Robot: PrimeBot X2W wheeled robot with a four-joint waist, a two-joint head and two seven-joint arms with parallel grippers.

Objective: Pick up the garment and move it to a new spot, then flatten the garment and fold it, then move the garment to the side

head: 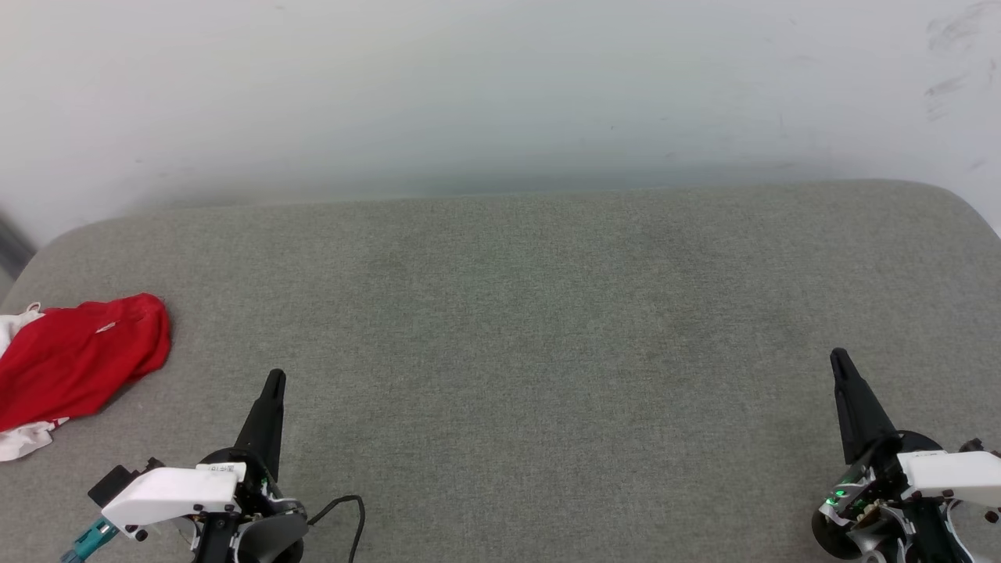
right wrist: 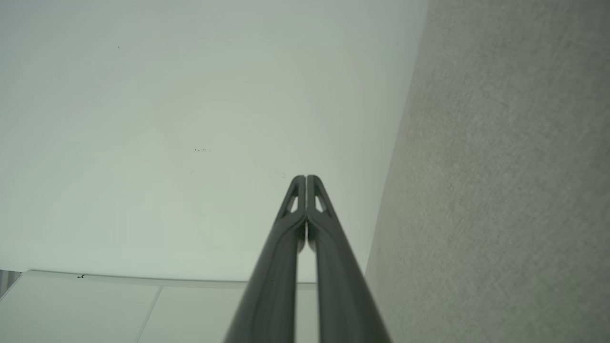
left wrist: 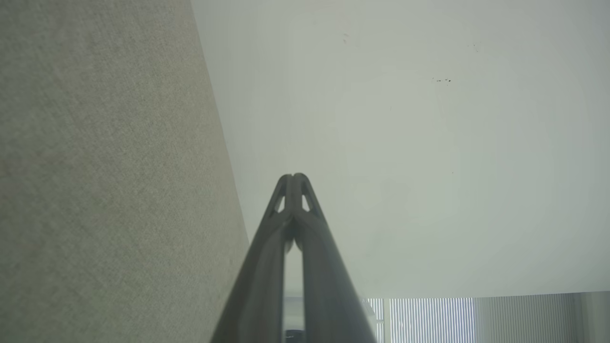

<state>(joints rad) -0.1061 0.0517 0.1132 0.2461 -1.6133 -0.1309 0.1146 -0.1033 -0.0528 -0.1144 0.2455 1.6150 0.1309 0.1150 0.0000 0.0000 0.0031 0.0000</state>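
The jaws of both grippers are pressed tight together, tip to tip, and they hold nothing. The left gripper [head: 275,383] sits low at the near left of the big grey cushion [head: 500,313], and the right gripper [head: 839,361] sits low at the near right, well apart from it. Both point toward the white wall [head: 500,78] at the back. The garment [head: 78,356] is a red shirt with bits of white at its edges. It lies in a soft bunched heap at the far left side of the cushion, partly cut off by the edge of the head view. It is near the left gripper but not touching it. No letters show on it. It looks crumpled and not neatly folded, so I think the job is at its first step: picking the shirt up. For the next move, the left gripper would need to open its jaws, swing over to the left, come down on the red heap and pinch a good bit of cloth. The middle of the cushion looks like a fine spot to put it.
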